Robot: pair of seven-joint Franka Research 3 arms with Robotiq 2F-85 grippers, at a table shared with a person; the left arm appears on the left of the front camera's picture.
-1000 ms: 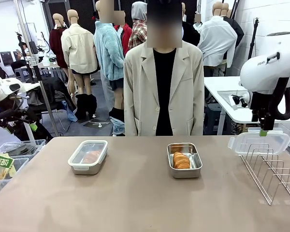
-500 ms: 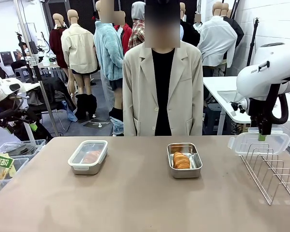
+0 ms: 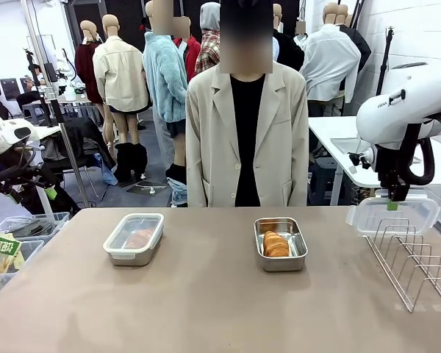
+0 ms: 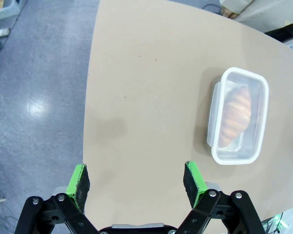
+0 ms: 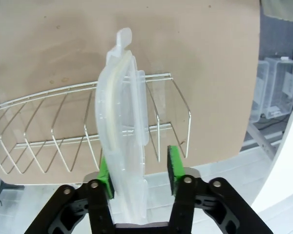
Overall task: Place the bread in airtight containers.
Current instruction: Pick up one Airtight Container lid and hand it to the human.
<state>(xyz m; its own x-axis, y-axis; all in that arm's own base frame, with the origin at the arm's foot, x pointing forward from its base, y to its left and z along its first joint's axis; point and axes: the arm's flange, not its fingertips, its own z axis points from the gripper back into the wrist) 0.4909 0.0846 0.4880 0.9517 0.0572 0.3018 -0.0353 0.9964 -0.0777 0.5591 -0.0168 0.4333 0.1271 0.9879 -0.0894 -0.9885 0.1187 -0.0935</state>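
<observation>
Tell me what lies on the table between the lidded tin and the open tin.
Nothing: in the front view, bare table separates the lidded tin from the open tin.

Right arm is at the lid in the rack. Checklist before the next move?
1. The clear lid sits between the pads of the right gripper: ok.
2. Grip firm on the lid: not ok, a gap shows beside one pad.
3. Lid free of the wire rack: not ok, it stands in a slot.
4. The open tin holds bread, top unobstructed: ok.
5. The lidded tin has its cover on: ok.
6. The left gripper is open, clear of both tins: ok.
</observation>
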